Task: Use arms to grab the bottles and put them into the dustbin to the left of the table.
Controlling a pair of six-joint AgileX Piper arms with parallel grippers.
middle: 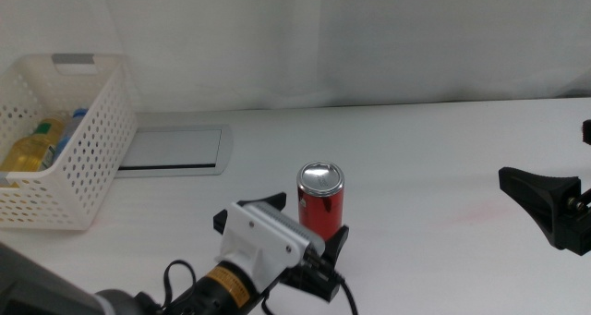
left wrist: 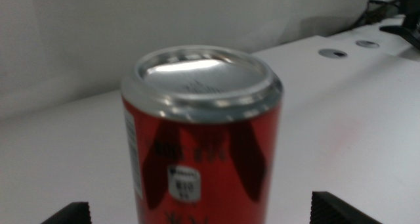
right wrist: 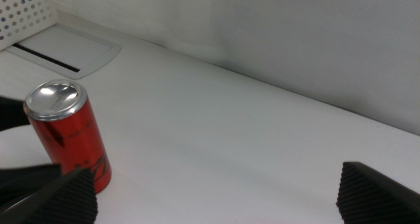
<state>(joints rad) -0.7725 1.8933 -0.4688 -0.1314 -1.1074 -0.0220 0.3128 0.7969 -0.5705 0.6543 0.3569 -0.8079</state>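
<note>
From the middle view we see the red can (middle: 320, 199) standing upright near the front centre of the white surface (middle: 434, 158), with the left pincer (middle: 319, 236) brought in from below so that its dark jaws stand spread on either side of the can's lower body; we judge this is the approach for a grasp, not yet a hold. At the far left sits the white basket (middle: 88, 158), just beside the grey panel (middle: 175, 149), and inside it lie the yellow bottle (middle: 32, 147) and a bit of blue that we take for the water bottle (middle: 76, 116), so we judge the can is the last item left. The right pincer (middle: 540, 199) waits at the right edge, well apart from the can.

In the left wrist view the can (left wrist: 200, 152) fills the frame between two jaw tips set wide, neither touching it.

In the right wrist view the can (right wrist: 69, 138) stands far off, and this pincer's jaws are spread with nothing between them
</note>
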